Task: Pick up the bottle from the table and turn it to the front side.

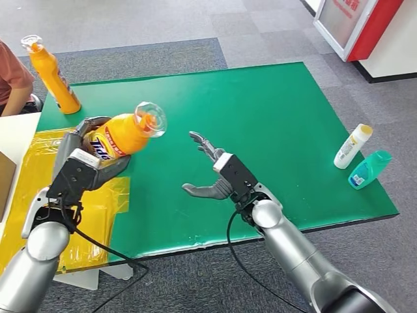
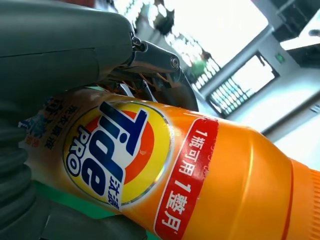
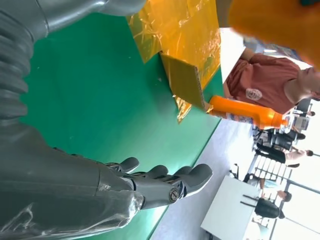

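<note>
Holding the orange Tide bottle (image 1: 123,135) clear of the green table (image 1: 275,130), your left hand (image 1: 81,160) wraps its fingers around the lower body, so the bottle lies tilted with its clear cap (image 1: 151,119) pointing toward the middle of the table. That grip leaves the label open: in the left wrist view the Tide logo (image 2: 117,152) and the red strip beside it (image 2: 186,180) face the camera, which suggests the front is already turned toward you, or close to it. Judge that from the label, not from the cap.

Your right hand (image 1: 209,173) hovers over the table just beside the bottle's cap end, fingers spread and holding nothing. It sits well for a handover or for steadying the neck if you need to rotate further; the right wrist view shows its fingers (image 3: 166,177) extended above the green surface.

A second orange bottle (image 1: 51,75) stands upright at the far left corner, near a seated person in a rust shirt (image 1: 12,72). Yellow film (image 1: 34,169) covers the table's left edge under your left arm. 2 more bottles, 1 white (image 1: 352,145) and 1 teal (image 1: 369,169), stand near the right edge, well apart from your working area.
</note>
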Robot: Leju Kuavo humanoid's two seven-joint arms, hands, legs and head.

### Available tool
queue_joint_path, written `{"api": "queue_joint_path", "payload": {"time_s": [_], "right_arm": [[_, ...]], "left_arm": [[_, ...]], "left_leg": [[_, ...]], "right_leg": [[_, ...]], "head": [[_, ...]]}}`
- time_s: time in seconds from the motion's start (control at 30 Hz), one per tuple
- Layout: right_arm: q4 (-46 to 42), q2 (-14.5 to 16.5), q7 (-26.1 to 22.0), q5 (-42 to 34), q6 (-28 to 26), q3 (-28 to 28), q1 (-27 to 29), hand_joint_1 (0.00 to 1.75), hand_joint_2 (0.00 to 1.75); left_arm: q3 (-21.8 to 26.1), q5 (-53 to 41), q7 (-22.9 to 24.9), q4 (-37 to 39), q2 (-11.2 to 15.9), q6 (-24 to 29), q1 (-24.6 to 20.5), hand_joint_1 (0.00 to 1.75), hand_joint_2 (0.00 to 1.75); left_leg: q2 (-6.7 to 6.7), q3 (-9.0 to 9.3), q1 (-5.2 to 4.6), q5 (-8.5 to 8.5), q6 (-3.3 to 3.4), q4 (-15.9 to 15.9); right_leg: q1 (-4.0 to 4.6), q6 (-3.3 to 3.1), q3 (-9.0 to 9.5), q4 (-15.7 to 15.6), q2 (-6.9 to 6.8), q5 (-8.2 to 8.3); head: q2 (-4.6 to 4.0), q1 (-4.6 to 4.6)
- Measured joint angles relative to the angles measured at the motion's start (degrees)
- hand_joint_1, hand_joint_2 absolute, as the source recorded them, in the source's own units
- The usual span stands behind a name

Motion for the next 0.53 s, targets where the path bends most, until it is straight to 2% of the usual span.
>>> {"api": "queue_joint_path", "payload": {"time_s": [0.13,0.3,0.4,0.53], "right_arm": [[-1.21,-0.07,0.38,0.67,0.47,-1.72,0.85,0.0,1.75],[-2.22,-0.08,0.78,1.04,0.64,-2.78,1.08,0.0,1.75],[-2.51,-0.07,1.05,1.26,0.69,-3.22,1.13,0.0,1.75],[-2.6,-0.07,1.21,1.36,0.76,-3.38,1.16,0.0,1.75]], "left_arm": [[1.64,-16.43,5.47,1.2,1.82,3.86,0.49,1.75,1.75],[3.58,-30.77,10.87,4.91,3.17,6.71,1.86,1.75,1.75],[4.4,-35.36,12.43,7.7,3.6,7.02,2.9,1.75,1.75],[4.93,-36.63,12.82,9.83,3.9,7.09,3.5,1.75,1.75]], "left_leg": [[0.0,0.0,0.0,0.0,0.0,0.0],[0.0,0.0,0.0,0.0,0.0,0.0],[0.0,0.0,0.0,0.0,0.0,0.0],[0.0,-0.01,0.0,0.0,0.0,0.0]], "right_leg": [[0.0,0.0,-0.01,0.0,0.0,0.0],[0.0,0.0,0.0,0.0,0.0,0.0],[0.0,0.0,0.0,0.0,0.0,0.0],[0.0,0.0,-0.01,0.0,-0.01,0.0]], "head": [[0.0,-0.01],[0.0,-0.01],[0.0,-0.01],[0.0,0.0]]}}
